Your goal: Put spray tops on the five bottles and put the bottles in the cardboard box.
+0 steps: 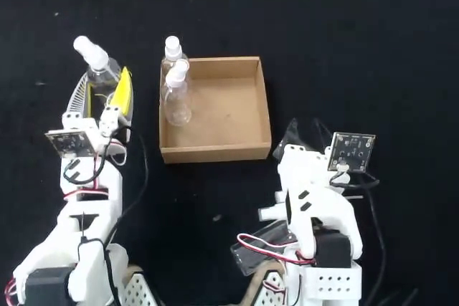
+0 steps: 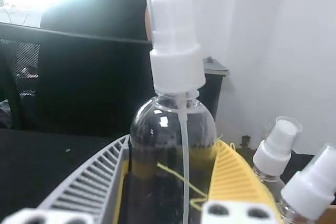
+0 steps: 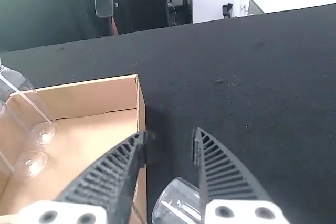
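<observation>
My left gripper (image 1: pixel 106 91) is shut on a clear bottle (image 1: pixel 102 73) with a white spray top (image 2: pixel 173 40), held upright to the left of the cardboard box (image 1: pixel 251 145). Its yellow finger (image 2: pixel 231 177) and grey finger (image 2: pixel 89 182) press the bottle's (image 2: pixel 170 145) sides. Two capped bottles (image 1: pixel 176 94) (image 1: pixel 173 51) stand at the box's left wall, and their tops (image 2: pixel 275 142) (image 2: pixel 312 184) also show in the left wrist view. My right gripper (image 3: pixel 169 137) hangs open beside the box's right wall (image 3: pixel 140 129). The rounded end of a clear bottle (image 3: pixel 173 208) shows low between its finger bases.
Black cloth covers the table (image 1: pixel 358 55). Something clear (image 1: pixel 252 252) lies by the right arm's base under red wires. The box floor (image 1: pixel 222 105) is bare to the right of the two bottles.
</observation>
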Robot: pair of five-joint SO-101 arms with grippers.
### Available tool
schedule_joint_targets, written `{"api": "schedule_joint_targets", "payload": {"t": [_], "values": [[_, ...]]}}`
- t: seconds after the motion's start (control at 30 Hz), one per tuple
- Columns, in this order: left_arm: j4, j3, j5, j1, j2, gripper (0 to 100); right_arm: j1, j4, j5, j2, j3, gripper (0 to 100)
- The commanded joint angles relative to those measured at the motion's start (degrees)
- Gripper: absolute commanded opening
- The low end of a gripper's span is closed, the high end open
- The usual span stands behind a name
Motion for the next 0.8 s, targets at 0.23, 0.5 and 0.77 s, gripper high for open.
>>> {"api": "schedule_joint_targets", "payload": {"t": [0.23,0.5,0.77], "values": [[-2.0,1.7,0.4,7.3,-0.3,3,-0.4,-1.0,0.0,-5.3,-0.6,12.8],[-2.3,5.1,0.4,7.3,-0.9,3,-0.4,-1.0,0.0,-5.3,-0.6,12.8],[4.3,9.3,0.4,7.9,-14.0,3,-0.4,-1.0,0.0,-5.3,-0.6,12.8]]}}
